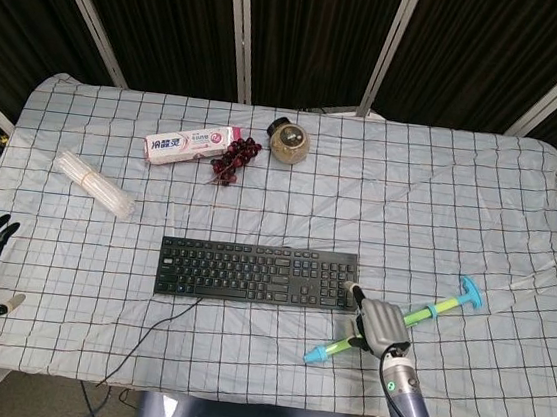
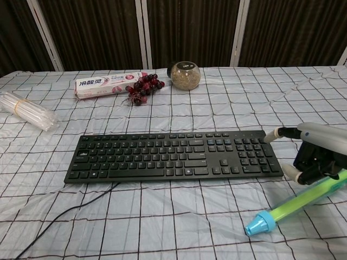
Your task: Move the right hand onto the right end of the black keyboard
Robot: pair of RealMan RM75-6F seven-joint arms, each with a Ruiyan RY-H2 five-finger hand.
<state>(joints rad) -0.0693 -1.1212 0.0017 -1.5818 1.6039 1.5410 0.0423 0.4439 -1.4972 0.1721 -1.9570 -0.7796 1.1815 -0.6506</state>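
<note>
A checked cloth (image 1: pixel 439 217) covered the counter. Toward the far edge, left of centre, lay a toothpaste box (image 1: pixel 191 145), white and pink, its length running roughly along that edge. Just beside its right end sat a bunch of dark red grapes (image 1: pixel 234 159), and near those a round glass jar (image 1: pixel 290 141) with a dark lid and pale brown contents. Nearer the left edge, a bundle of clear plastic straws (image 1: pixel 94 185) lay at a slant. Toward the near right corner, a green and blue toy syringe (image 1: pixel 438 307) lay diagonally, its blue tip toward the near edge.
</note>
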